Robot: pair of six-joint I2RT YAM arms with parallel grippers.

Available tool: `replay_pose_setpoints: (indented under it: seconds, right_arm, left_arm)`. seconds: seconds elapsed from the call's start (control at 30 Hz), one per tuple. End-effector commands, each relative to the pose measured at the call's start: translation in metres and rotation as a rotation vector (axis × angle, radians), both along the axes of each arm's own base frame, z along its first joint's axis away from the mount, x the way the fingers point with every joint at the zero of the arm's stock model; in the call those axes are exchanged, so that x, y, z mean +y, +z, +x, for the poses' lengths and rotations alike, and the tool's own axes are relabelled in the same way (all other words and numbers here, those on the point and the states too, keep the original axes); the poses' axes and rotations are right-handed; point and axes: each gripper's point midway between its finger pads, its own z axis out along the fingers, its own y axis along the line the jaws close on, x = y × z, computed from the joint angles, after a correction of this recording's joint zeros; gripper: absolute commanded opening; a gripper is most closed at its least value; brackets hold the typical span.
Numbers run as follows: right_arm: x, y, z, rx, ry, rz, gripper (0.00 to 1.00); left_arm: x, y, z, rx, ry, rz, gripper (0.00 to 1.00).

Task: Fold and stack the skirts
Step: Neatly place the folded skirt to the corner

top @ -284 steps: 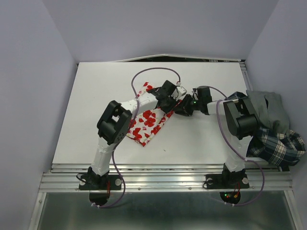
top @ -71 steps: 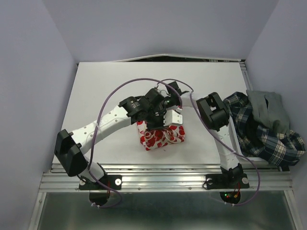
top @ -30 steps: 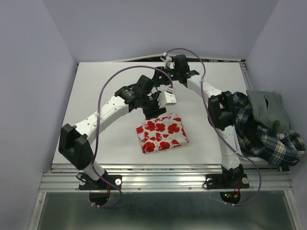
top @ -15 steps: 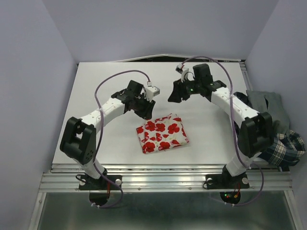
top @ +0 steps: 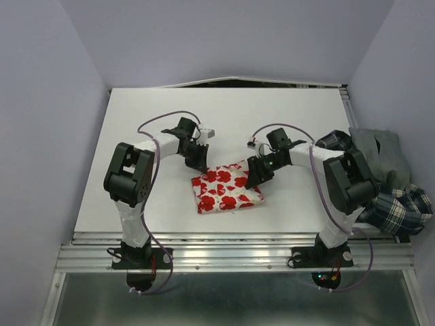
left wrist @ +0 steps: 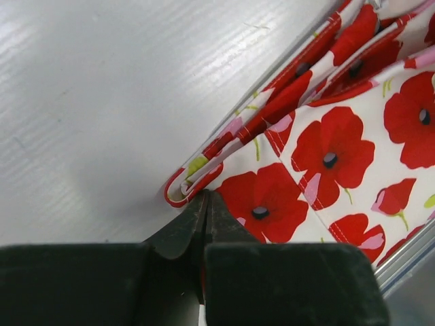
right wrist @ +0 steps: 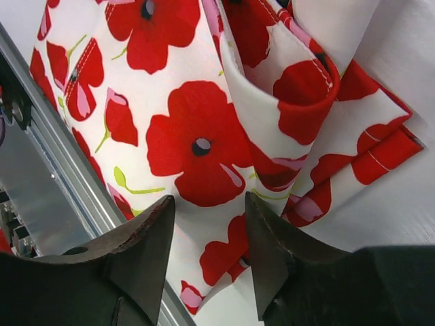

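Observation:
The white skirt with red poppy print [top: 224,190] lies folded into a small square at the table's middle front. My left gripper [top: 202,165] is at its far left corner; in the left wrist view its jaws [left wrist: 206,195] are shut with the tips on the skirt's [left wrist: 326,149] folded edge. At the right side of the square, my right gripper [top: 253,178] has its jaws [right wrist: 207,210] half closed over the thick edge of the skirt [right wrist: 183,136], and a fold beside them stands up. The grey skirt [top: 380,153] and the plaid skirt [top: 397,207] lie heaped at the table's right edge.
The white table [top: 149,122] is walled in on the left, back and right. A metal rail [top: 231,238] runs along its near edge, close to the folded skirt, and also shows in both wrist views.
Both arms have swung in and down onto the folded red-print skirt. The left jaws have shut and the right jaws have opened wider over it. Its far right corner has risen.

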Motion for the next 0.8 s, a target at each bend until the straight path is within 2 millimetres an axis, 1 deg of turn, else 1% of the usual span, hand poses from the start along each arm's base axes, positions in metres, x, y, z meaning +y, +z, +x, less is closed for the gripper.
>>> replay_pose_setpoints:
  seconds: [0.0, 0.03, 0.07, 0.13, 0.17, 0.2, 0.23, 0.27, 0.3, 0.33, 0.37, 0.4, 0.43, 0.47, 0.5, 0.53, 0.57, 0.6, 0.63, 0.67, 0.7, 0.73, 0.77]
  right_arm:
    - [0.011, -0.006, -0.005, -0.001, 0.032, 0.029, 0.51]
    - [0.014, -0.012, -0.006, 0.017, 0.032, 0.025, 0.51]
    - [0.019, -0.015, -0.008, 0.025, 0.038, 0.028, 0.5]
    - [0.032, -0.017, -0.004, 0.044, 0.015, 0.043, 0.5]
    - [0.038, -0.024, -0.003, 0.062, 0.01, 0.041, 0.5]
    - [0.05, -0.024, 0.0, 0.036, 0.021, 0.057, 0.5]
    - [0.06, -0.021, 0.008, 0.034, 0.002, 0.065, 0.51]
    - [0.068, -0.029, 0.017, 0.023, -0.011, 0.063, 0.51]
    - [0.077, -0.029, 0.024, 0.037, -0.04, 0.067, 0.51]
    - [0.093, -0.021, 0.037, 0.009, -0.039, 0.095, 0.51]
    - [0.1, -0.018, 0.047, 0.006, -0.055, 0.111, 0.52]
    - [0.109, -0.027, 0.054, 0.01, -0.068, 0.111, 0.54]
    - [0.121, -0.015, 0.07, 0.005, -0.098, 0.143, 0.57]
    - [0.129, -0.013, 0.072, 0.015, -0.104, 0.158, 0.6]
    - [0.135, -0.009, 0.078, 0.022, -0.111, 0.181, 0.66]
    - [0.139, -0.001, 0.081, 0.039, -0.129, 0.198, 0.69]
    - [0.142, 0.007, 0.084, 0.034, -0.136, 0.21, 0.71]
    - [0.143, 0.016, 0.087, 0.024, -0.149, 0.221, 0.75]
    - [0.144, 0.04, 0.088, 0.012, -0.17, 0.248, 0.83]
    - [0.143, 0.052, 0.087, 0.003, -0.182, 0.262, 0.86]
    - [0.136, 0.058, 0.087, 0.001, -0.206, 0.267, 0.89]
    - [0.134, 0.082, 0.088, -0.037, -0.231, 0.289, 0.94]
    - [0.128, 0.089, 0.09, -0.05, -0.256, 0.289, 0.95]
  left_arm:
    - [0.016, -0.008, 0.023, -0.009, 0.034, 0.059, 0.01]
    - [0.022, -0.009, 0.027, -0.004, 0.049, 0.069, 0.0]
    - [0.035, -0.009, 0.037, -0.014, 0.081, 0.085, 0.0]
    - [0.049, -0.005, 0.056, -0.049, 0.109, 0.108, 0.0]
    - [0.059, -0.002, 0.064, -0.07, 0.125, 0.128, 0.0]
    - [0.068, 0.001, 0.073, -0.091, 0.143, 0.143, 0.0]
    - [0.082, 0.012, 0.088, -0.13, 0.179, 0.151, 0.0]
    - [0.093, 0.024, 0.103, -0.179, 0.197, 0.173, 0.06]
    - [0.108, 0.038, 0.113, -0.218, 0.234, 0.186, 0.12]
    - [0.117, 0.051, 0.121, -0.26, 0.258, 0.193, 0.2]
    - [0.125, 0.065, 0.127, -0.304, 0.281, 0.208, 0.27]
    - [0.129, 0.078, 0.13, -0.341, 0.296, 0.213, 0.4]
    - [0.129, 0.105, 0.129, -0.405, 0.303, 0.203, 0.6]
    - [0.127, 0.118, 0.126, -0.428, 0.3, 0.189, 0.68]
    - [0.124, 0.125, 0.12, -0.44, 0.294, 0.182, 0.77]
    - [0.117, 0.147, 0.112, -0.483, 0.283, 0.166, 0.95]
    - [0.115, 0.155, 0.107, -0.504, 0.289, 0.177, 0.98]
    - [0.109, 0.166, 0.098, -0.517, 0.291, 0.171, 0.98]
    - [0.103, 0.168, 0.09, -0.51, 0.293, 0.174, 0.98]
    - [0.099, 0.167, 0.084, -0.501, 0.306, 0.178, 0.99]
    - [0.09, 0.159, 0.073, -0.473, 0.309, 0.19, 0.99]
    - [0.084, 0.151, 0.062, -0.419, 0.324, 0.18, 0.99]
    - [0.071, 0.14, 0.05, -0.376, 0.291, 0.176, 0.99]
